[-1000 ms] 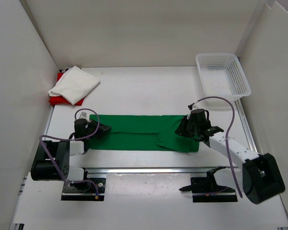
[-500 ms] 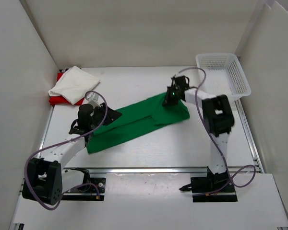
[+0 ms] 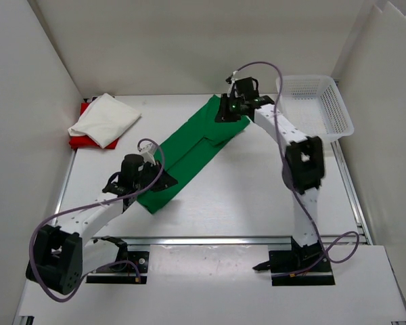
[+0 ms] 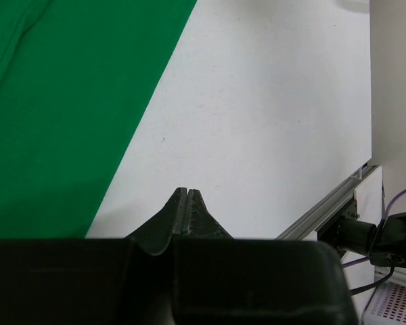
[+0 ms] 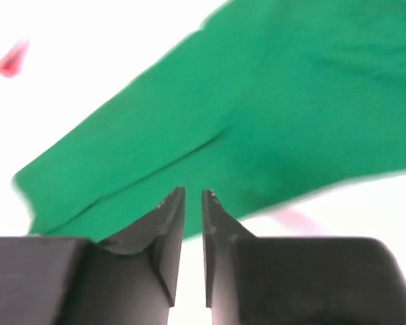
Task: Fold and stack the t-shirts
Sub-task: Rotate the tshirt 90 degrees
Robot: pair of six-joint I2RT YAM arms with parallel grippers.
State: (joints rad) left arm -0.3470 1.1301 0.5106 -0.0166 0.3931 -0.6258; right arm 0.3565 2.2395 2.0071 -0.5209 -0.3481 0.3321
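Top view: green t-shirt (image 3: pixel 189 152), folded to a long strip, lay diagonally across white table (image 3: pixel 243 196), near-left to far-right. Left gripper (image 4: pixel 188 198) sat at strip's near end, jaws pressed fully together, tips over bare table just beside cloth edge; nothing seen btwn them. Right gripper (image 5: pixel 193 198) was at strip's far end w/ a narrow gap btwn jaws, nothing visibly pinched, green cloth beyond tips. White t-shirt (image 3: pixel 105 118) lay on red t-shirt (image 3: pixel 78 142) in far-left corner. White mesh basket (image 3: pixel 338 112) stood far right, apart from shirts.
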